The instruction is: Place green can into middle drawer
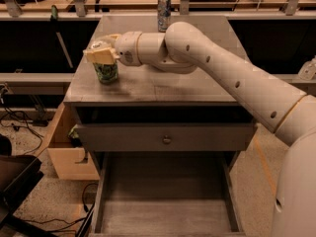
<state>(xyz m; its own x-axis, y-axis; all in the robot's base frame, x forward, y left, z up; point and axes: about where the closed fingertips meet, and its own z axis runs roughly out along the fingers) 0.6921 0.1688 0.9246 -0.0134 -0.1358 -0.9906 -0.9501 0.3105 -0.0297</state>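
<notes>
The green can stands upright near the left edge of the grey cabinet top. My gripper reaches in from the right and sits over the can's upper part, its fingers closed on either side of the silver top. The can still rests on the surface. The middle drawer is pulled open low at the front of the cabinet, and its flat grey floor shows nothing in it. My arm stretches across the cabinet top from the right.
A tall slim silver-blue can stands at the back edge of the cabinet top. A closed drawer front with a round knob sits above the open drawer. A wooden box and cables lie on the floor at left.
</notes>
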